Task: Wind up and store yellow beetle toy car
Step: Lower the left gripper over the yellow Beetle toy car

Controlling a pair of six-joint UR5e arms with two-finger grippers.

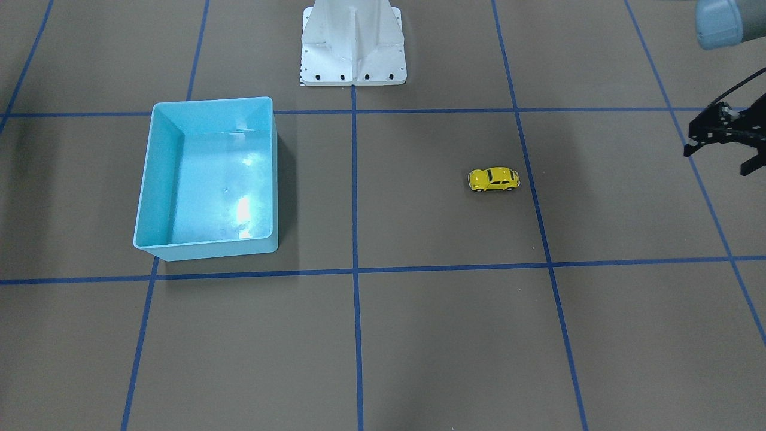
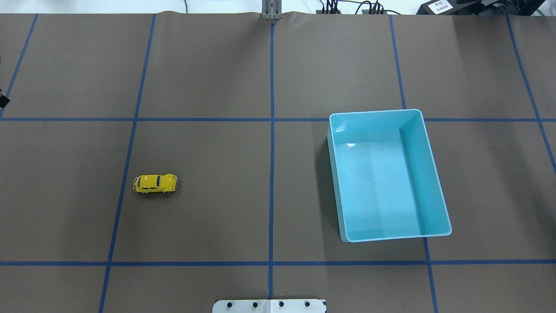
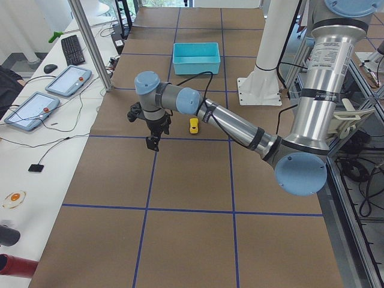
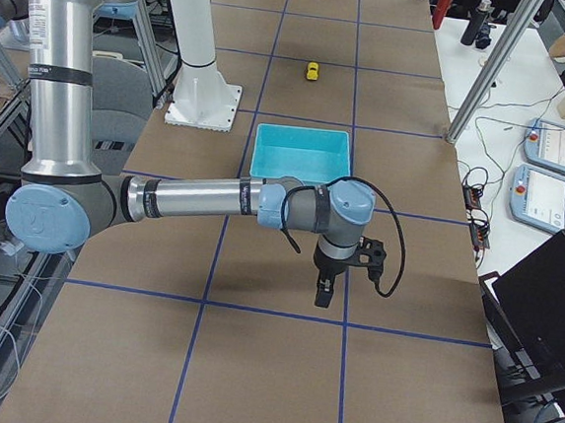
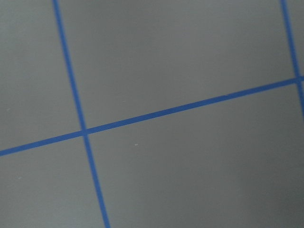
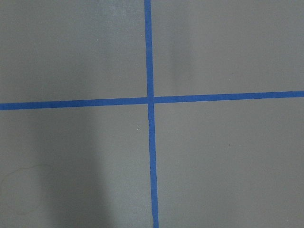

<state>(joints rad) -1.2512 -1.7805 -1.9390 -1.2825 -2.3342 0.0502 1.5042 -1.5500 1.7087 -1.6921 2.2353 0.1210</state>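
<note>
The yellow beetle toy car (image 1: 494, 179) stands alone on its wheels on the brown mat; it also shows in the overhead view (image 2: 155, 184) and small in both side views (image 3: 194, 125) (image 4: 314, 71). The empty light-blue bin (image 1: 157, 179) (image 2: 336, 174) sits on the other half of the table. My left gripper (image 1: 718, 158) hangs open and empty above the mat, well off to the car's side near the table's left end (image 3: 153, 141). My right gripper (image 4: 325, 290) hovers beyond the bin at the table's right end; I cannot tell whether it is open or shut. Both wrist views show only mat.
The white robot base (image 1: 353, 42) stands at the table's back middle. Blue tape lines (image 2: 271, 130) divide the mat into squares. Tablets, a keyboard and cables lie on side desks past the table's long edge (image 3: 66, 81).
</note>
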